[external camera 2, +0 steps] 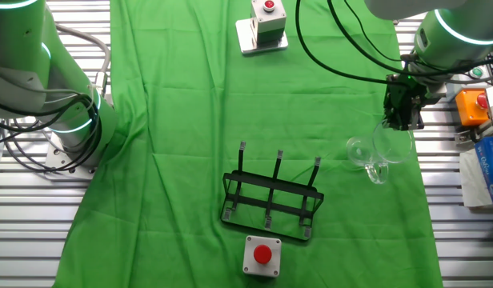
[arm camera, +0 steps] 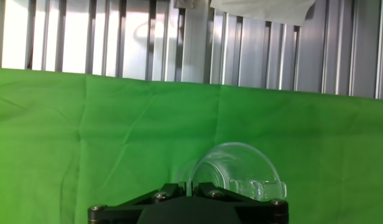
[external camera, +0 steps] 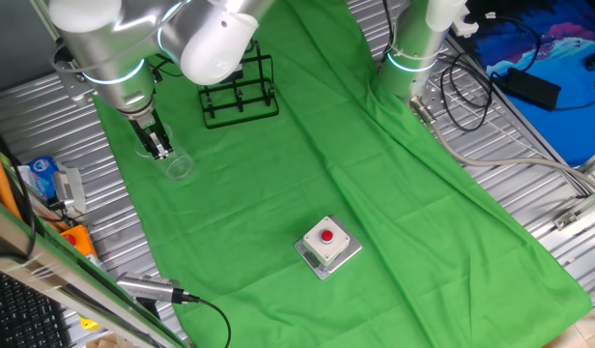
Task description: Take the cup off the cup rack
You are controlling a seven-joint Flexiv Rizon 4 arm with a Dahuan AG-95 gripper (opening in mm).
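Glass cup (external camera 2: 373, 154) is off the cup rack (external camera 2: 271, 201). In the other fixed view it sits right of centre, well apart from the black wire rack at lower centre, whose pegs are bare. In one fixed view the cup (external camera: 179, 166) shows at upper left, low against the green cloth (external camera: 307, 184), with the rack (external camera: 239, 89) above and right of it.

Gripper (external camera 2: 402, 112) hangs at the cup's rim. Hand view: the cup (arm camera: 235, 171) fills the lower centre, right at the black gripper body. Jaws seem closed on the rim, but the fingertips are hidden, so I cannot tell for certain. Whether the cup's base touches the cloth is also unclear.

Step in hand, as I judge it: setting the cup down and letting go.
- Lower straight and slow until the base bears flat on the cloth; the cup looks tilted, so level it first.
- Cloth is wrinkled; pick a flat patch or the glass may rock.
- Open jaws only when the cup is settled, then lift vertically to avoid hooking the rim or handle.
- Keep clear of the cloth's edge and the metal desk (external camera: 529, 184) slats beyond.

Red-button box (external camera: 327, 245) lies far off at lower centre; no concern.
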